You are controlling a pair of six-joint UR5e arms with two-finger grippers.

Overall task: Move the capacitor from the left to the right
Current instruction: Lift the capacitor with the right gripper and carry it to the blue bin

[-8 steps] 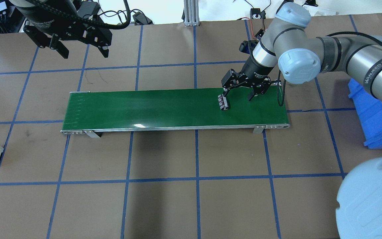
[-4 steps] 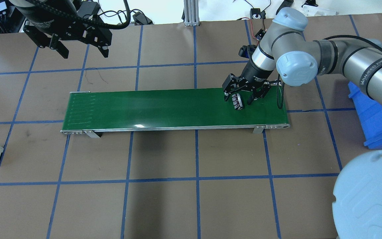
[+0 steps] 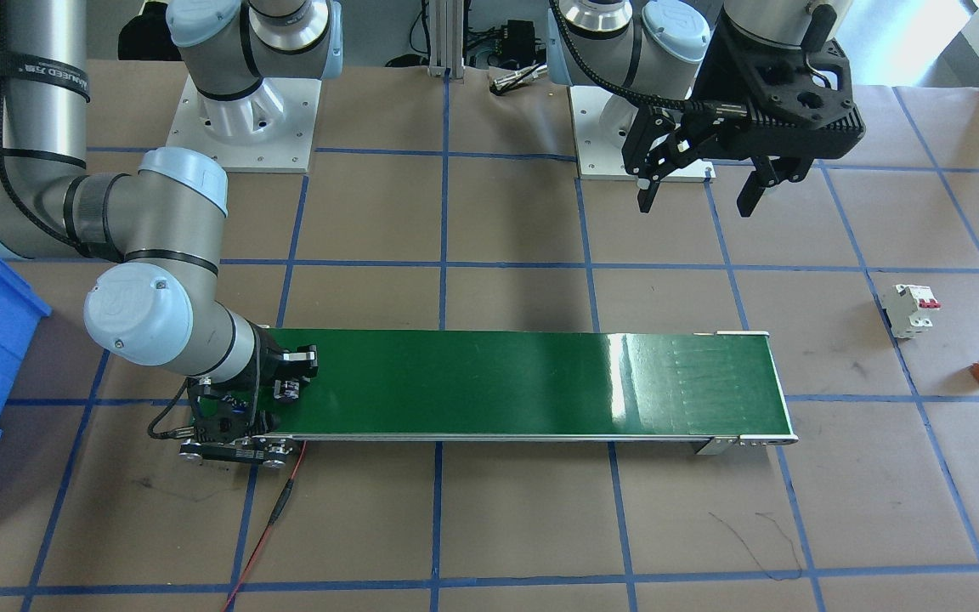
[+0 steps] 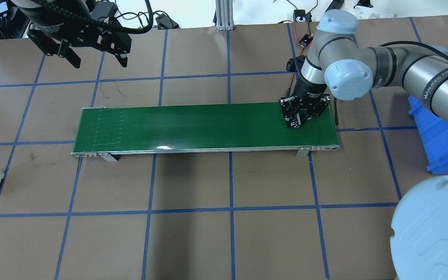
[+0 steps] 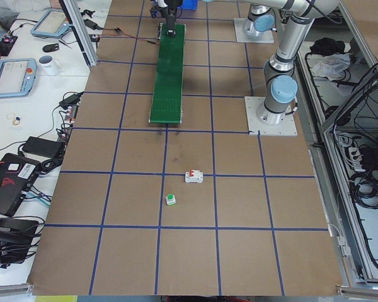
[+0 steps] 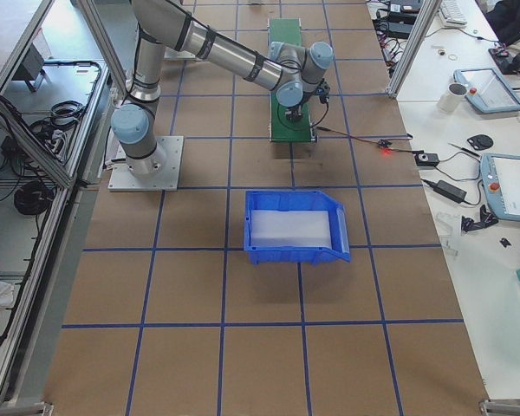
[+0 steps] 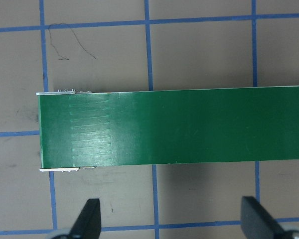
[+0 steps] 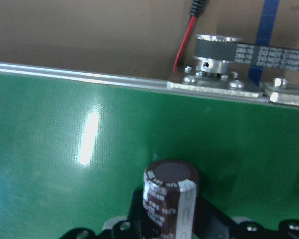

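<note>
The two black fingers (image 8: 209,221) of the right gripper (image 4: 300,117) are drawn in close on the small dark brown cylindrical capacitor (image 8: 170,199) with the silvery stripe down its sleeve. They appear to clamp it by its round sides, with nothing else between them. The views do not show whether the piece is touching the belt or lifted clear of it.

The capacitor sits at the right-hand end of the long green conveyor belt (image 4: 193,124), about midway across its width and directly under the right wrist. In the right wrist view its flat dark end faces the belt's far aluminium rail and the silver toothed pulley (image 8: 218,50). Its long axis therefore seems to run across the belt rather than along it, and the fingers close across that axis.

The blue plastic bin (image 4: 440,136) lies further to the robot's right on the brown paper table, past the belt's end and apart from it. If the bin is the goal, the move ahead is a lift and a carry rightward, off the belt's end.

Only the right arm is placed for this. The left gripper (image 4: 98,61) hangs above the table by the belt's opposite end, its fingers spread wide and holding nothing, well apart from the capacitor.
</note>
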